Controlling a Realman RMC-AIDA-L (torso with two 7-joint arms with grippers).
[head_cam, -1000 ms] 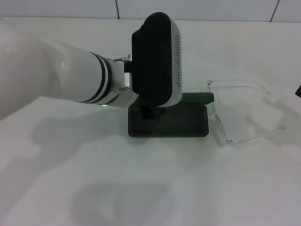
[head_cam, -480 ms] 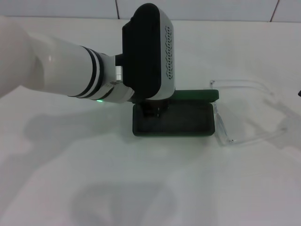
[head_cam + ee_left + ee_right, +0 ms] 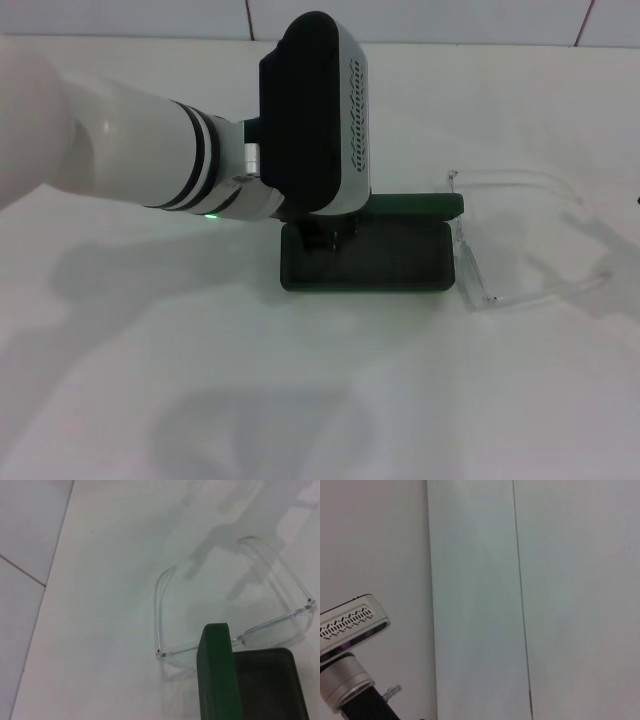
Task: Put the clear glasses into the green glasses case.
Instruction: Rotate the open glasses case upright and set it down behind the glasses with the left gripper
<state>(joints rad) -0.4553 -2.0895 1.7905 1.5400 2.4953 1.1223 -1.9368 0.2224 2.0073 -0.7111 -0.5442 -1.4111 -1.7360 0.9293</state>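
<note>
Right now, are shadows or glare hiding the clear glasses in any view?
Head view: the clear glasses are faint against the white table, readable mainly by soft shadows; the left gripper casts broad shadows. Left wrist view: frame outline clear beside the green glasses case. Right wrist view: glasses absent.

The clear glasses [image 3: 515, 250] lie just right of the open green glasses case [image 3: 385, 258] on the table [image 3: 300, 400].

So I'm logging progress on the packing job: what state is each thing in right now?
Case: open, lid raised on edge, tray holds nothing.
Glasses: on the table beside the case, arms unfolded, not in the case.
Left tool: down at the case's left end, fingers hidden by the wrist housing.
Right tool: out of view, parked off to the right.
</note>
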